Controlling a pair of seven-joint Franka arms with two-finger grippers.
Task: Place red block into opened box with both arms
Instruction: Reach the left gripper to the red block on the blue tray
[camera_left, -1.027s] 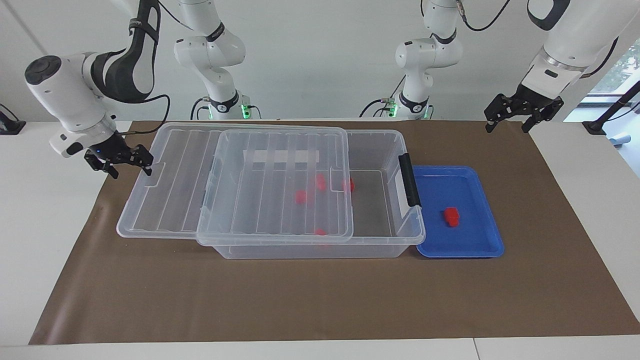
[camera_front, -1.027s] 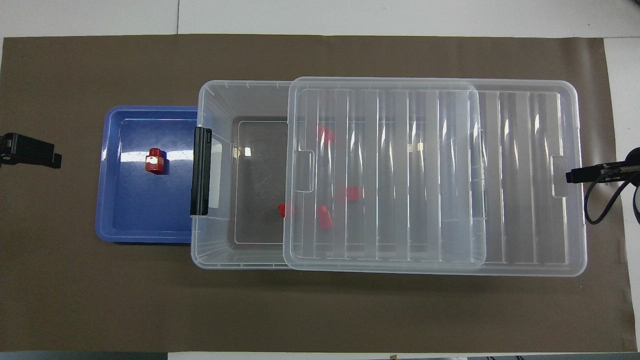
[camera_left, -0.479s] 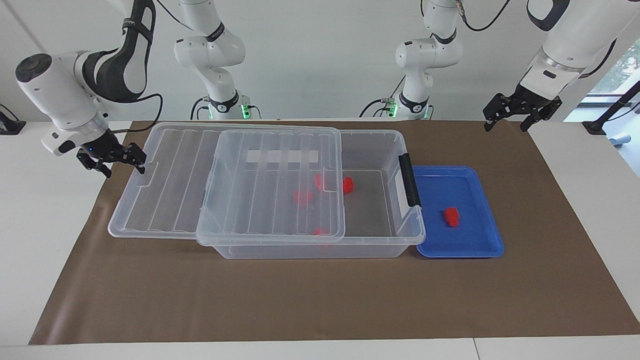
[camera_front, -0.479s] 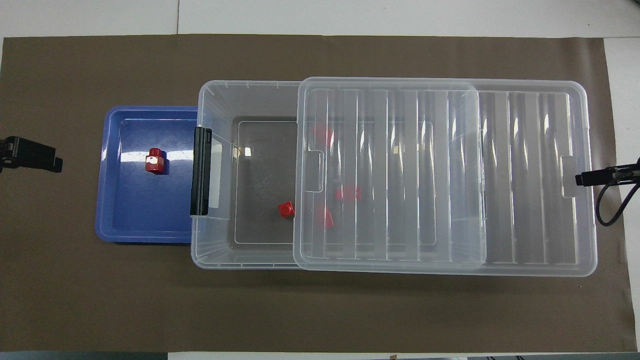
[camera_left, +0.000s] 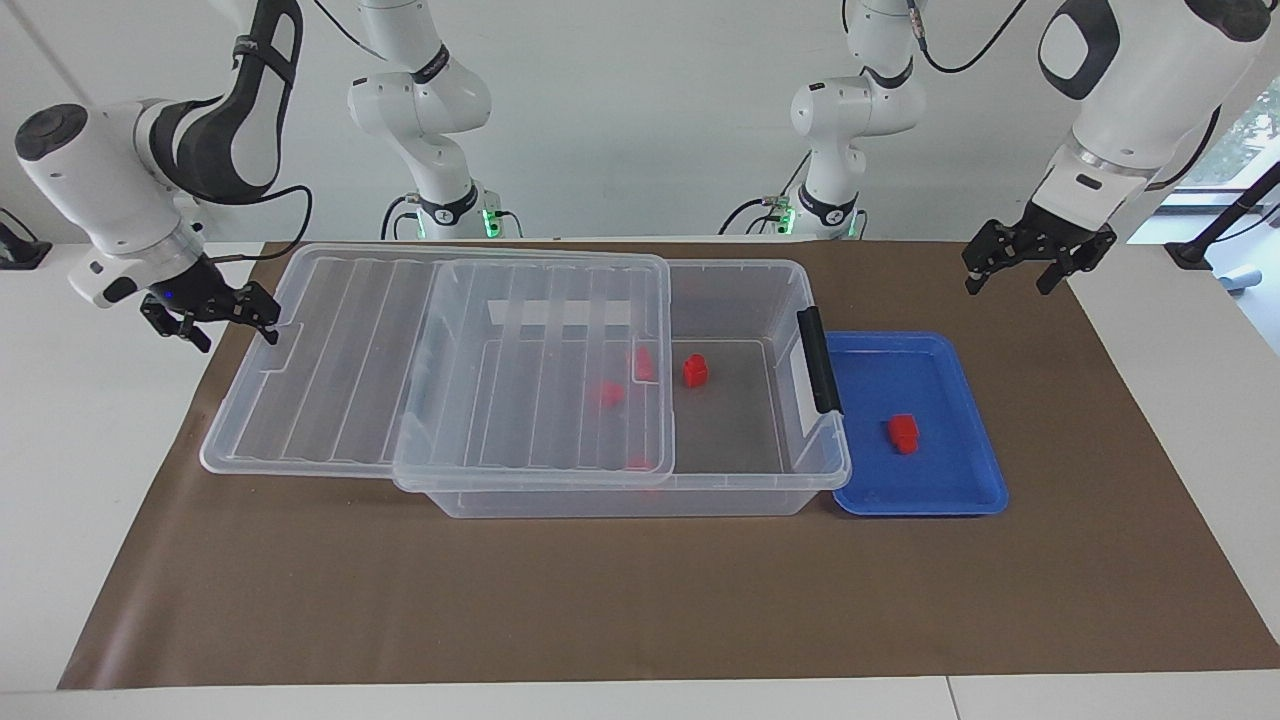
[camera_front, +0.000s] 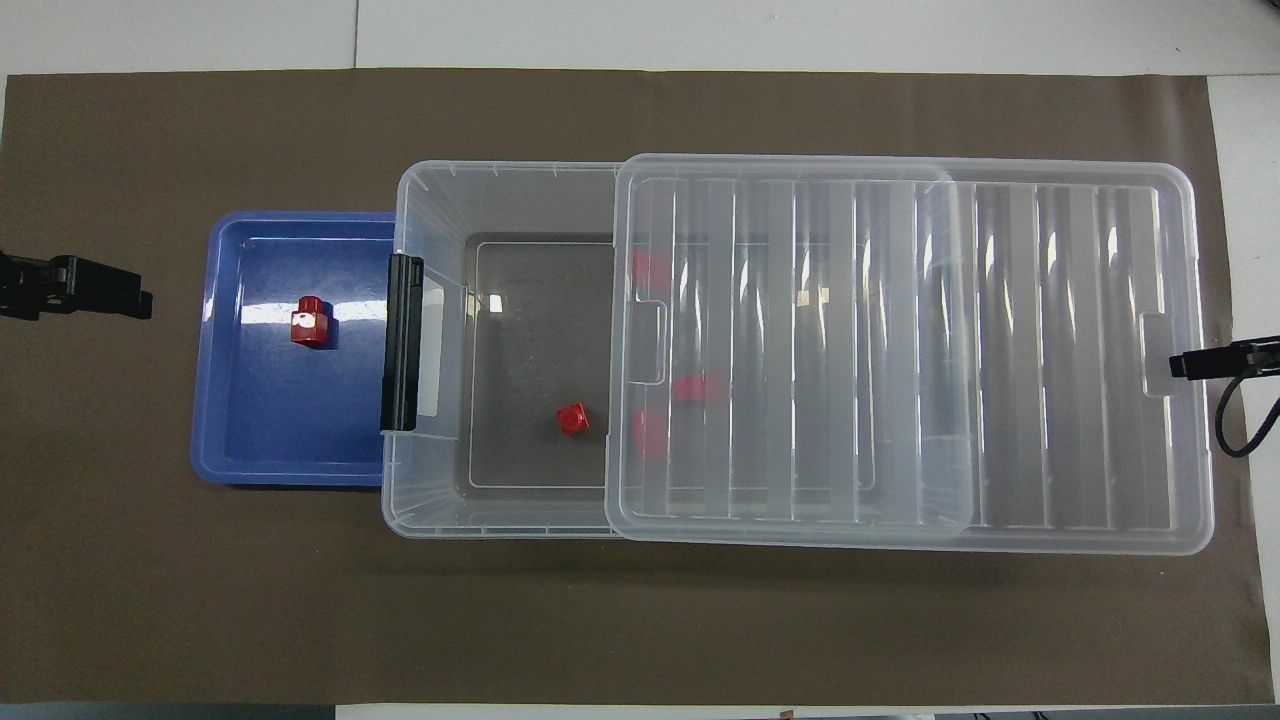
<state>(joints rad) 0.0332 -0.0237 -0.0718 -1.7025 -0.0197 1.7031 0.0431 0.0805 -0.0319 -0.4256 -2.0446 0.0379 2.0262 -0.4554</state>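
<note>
You have the box in the middle of the table, its lid slid toward the right arm's end, so the part beside the black handle is uncovered. The blue tray touches the box at the left arm's end, and the red block you need lies in it, well apart from the blocks already in the box. The left gripper, fingers wide and empty, is clearly the closer one; the right gripper is at the lid's outer edge, whether gripping I cannot tell.
</note>
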